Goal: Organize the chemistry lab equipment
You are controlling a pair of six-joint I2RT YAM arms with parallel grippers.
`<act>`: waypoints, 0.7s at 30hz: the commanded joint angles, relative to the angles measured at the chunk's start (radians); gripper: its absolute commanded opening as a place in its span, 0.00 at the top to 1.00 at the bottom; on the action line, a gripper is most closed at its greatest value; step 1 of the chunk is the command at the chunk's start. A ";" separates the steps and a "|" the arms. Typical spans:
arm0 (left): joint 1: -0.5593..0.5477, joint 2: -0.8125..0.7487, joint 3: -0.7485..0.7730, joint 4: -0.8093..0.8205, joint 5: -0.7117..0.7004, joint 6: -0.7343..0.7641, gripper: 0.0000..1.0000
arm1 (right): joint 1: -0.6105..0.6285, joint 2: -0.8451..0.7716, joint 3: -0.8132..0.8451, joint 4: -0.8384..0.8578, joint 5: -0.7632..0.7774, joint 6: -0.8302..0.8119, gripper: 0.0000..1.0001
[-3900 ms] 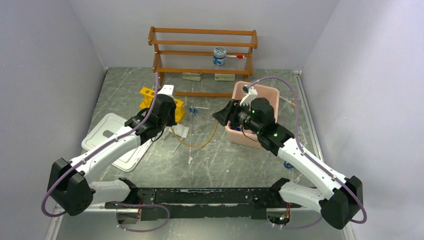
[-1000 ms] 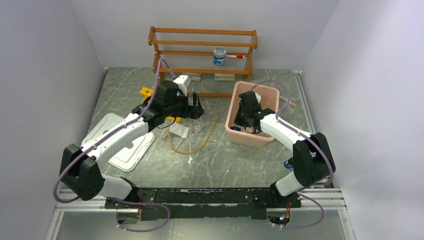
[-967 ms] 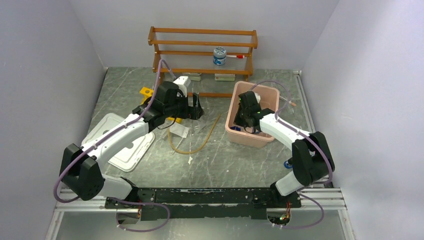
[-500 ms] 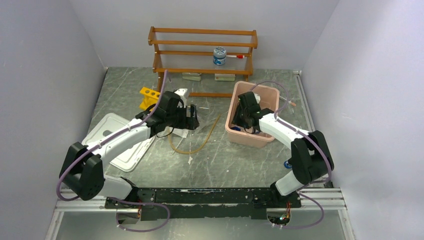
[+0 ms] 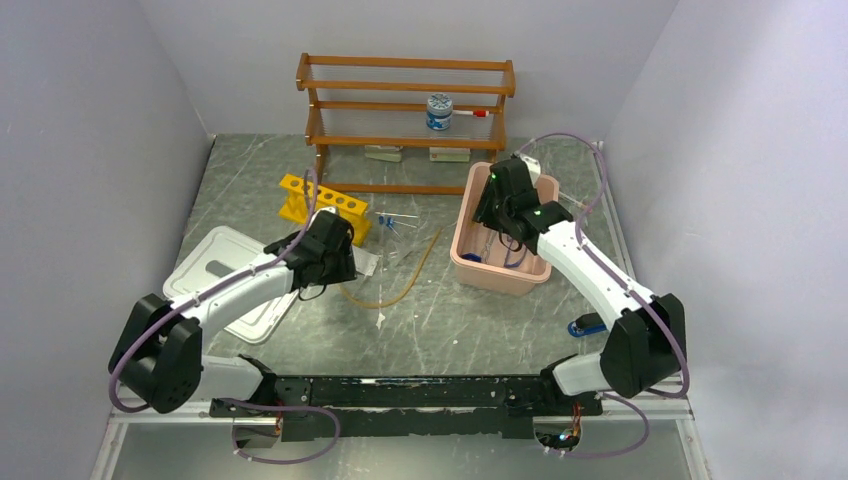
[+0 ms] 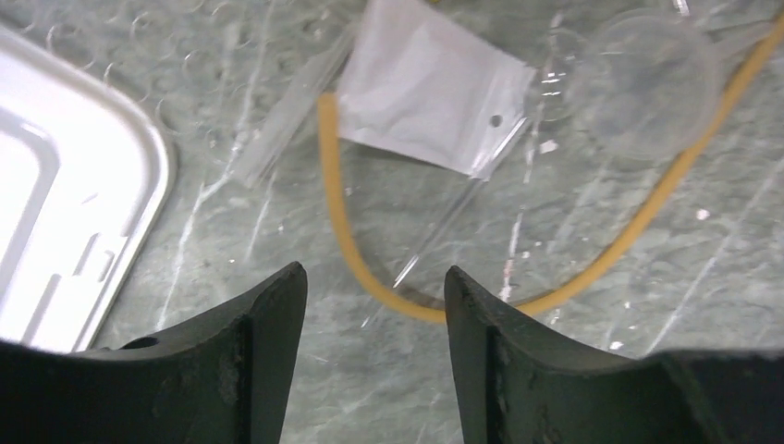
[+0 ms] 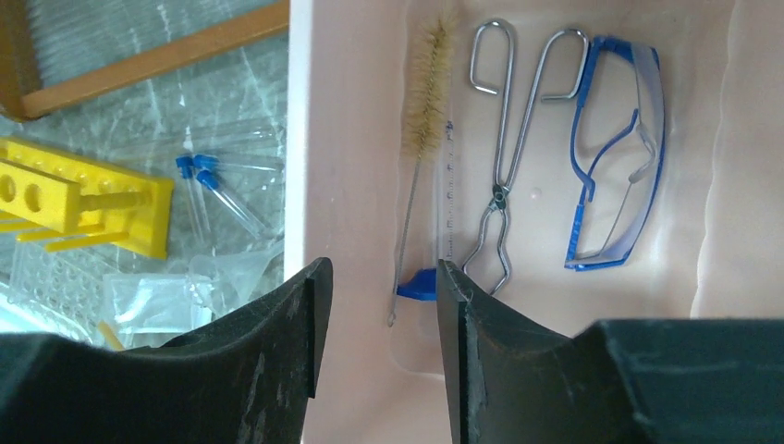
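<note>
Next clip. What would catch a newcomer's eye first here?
The pink tub at right-centre, holding blue safety glasses, metal tongs and a brush, with the right gripper open above it. Then the tan hose looping across the marbled table, the left gripper open over it, and the yellow test-tube rack farther back.

Plain, pale lilac-grey walls (image 5: 100, 120) close me in on the left, the back and the right. My tabletop (image 5: 450, 330) is dark grey-green stone with white veins. A wooden shelf (image 5: 405, 88) stands against the back wall. A black rail (image 5: 400, 392) runs along the near edge. The light is soft and even.
</note>
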 commanded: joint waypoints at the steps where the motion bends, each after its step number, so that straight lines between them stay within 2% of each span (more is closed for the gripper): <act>1: 0.027 -0.032 -0.053 0.003 -0.036 -0.080 0.42 | -0.007 -0.035 0.028 0.009 0.003 -0.026 0.52; 4: 0.055 -0.013 -0.095 0.069 0.004 -0.083 0.46 | -0.006 -0.049 0.027 0.041 -0.028 -0.036 0.53; 8: 0.138 0.047 -0.102 0.131 0.141 -0.078 0.52 | -0.007 -0.062 0.036 0.058 -0.056 -0.049 0.54; 18: 0.143 0.126 -0.137 0.249 0.218 -0.049 0.67 | -0.007 -0.082 0.025 0.073 -0.061 -0.058 0.55; 21: 0.143 0.136 -0.129 0.248 0.218 -0.035 0.78 | -0.006 -0.085 0.025 0.083 -0.063 -0.063 0.55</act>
